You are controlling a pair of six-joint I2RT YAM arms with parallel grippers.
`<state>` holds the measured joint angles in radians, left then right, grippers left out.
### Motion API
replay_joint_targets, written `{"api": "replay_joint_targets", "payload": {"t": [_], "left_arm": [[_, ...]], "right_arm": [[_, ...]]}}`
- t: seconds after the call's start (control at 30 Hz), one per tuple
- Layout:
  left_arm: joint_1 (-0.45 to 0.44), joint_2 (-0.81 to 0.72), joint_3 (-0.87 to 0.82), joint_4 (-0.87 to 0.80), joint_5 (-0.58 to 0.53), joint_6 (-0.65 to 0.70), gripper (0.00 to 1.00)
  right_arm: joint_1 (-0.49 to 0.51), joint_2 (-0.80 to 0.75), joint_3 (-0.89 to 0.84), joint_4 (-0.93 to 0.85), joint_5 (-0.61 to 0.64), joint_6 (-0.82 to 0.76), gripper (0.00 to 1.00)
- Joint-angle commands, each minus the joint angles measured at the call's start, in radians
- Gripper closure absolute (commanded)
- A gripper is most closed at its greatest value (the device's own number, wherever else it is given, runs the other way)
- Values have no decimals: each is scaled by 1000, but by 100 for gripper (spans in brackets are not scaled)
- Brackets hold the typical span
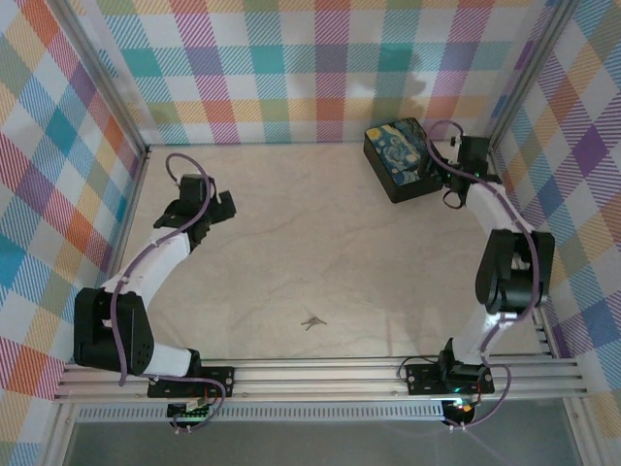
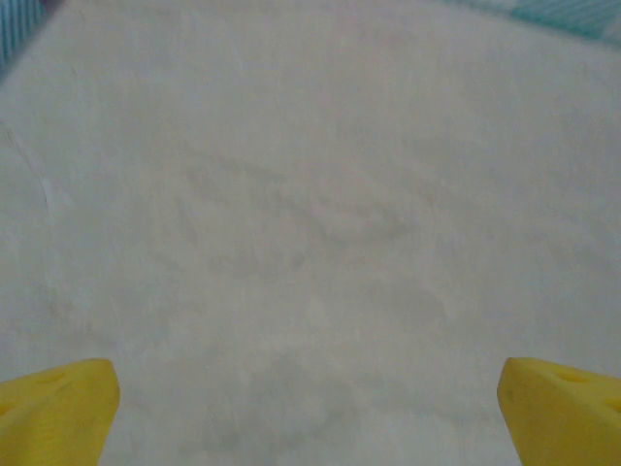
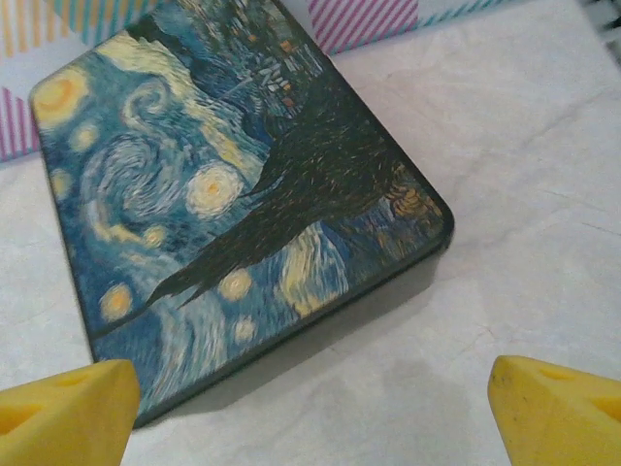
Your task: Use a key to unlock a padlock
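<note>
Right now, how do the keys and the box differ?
Size: the keys are tiny and thin; the box is far bigger.
Look: the keys are silver-grey metal; the box is black with a blue and yellow swirled painting on its lid.
Place: the keys lie near the front middle; the box sits far right.
Shared: both rest on the table, neither gripped.

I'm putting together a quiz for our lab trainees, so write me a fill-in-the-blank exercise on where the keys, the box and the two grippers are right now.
1. The tiny bunch of thin silver-grey metal keys lies loose on the ____.
2. The black box with a swirling blue painted lid sits in the far ____ corner of the pale table.
3. The right gripper, open, hangs beside the ____.
4. The left gripper, open, holds ____.
Missing words: table; right; box; nothing.
</note>
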<state>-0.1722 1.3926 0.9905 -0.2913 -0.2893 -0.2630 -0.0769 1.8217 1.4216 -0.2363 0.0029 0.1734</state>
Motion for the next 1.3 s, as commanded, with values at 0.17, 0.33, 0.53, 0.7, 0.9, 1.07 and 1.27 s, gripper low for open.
{"api": "replay_joint_targets", "payload": {"t": [0.17, 0.33, 0.53, 0.7, 0.9, 1.07, 1.27], "left_arm": [[-59, -105, -22, -217, -8, -57, 0], [-67, -132, -31, -237, -25, -46, 0], [-70, -96, -24, -230, 14, -28, 0], [-73, -78, -20, -218, 14, -47, 0], [-75, -87, -14, -226, -1, -62, 0], [-78, -116, -23, -228, -13, -77, 0], [-78, -191, -44, -230, -64, -108, 0]], "right_arm": [[-49, 272, 380, -283, -37, -3, 9], [-71, 363, 450, -295, -81, -16, 12], [-73, 425, 475, -260, -231, -64, 22], [-69, 392, 396, -188, -390, -87, 30], [-28, 275, 217, -126, -529, -120, 38], [71, 137, 51, -106, -574, -139, 38], [128, 11, -64, -76, -591, -112, 31]]}}
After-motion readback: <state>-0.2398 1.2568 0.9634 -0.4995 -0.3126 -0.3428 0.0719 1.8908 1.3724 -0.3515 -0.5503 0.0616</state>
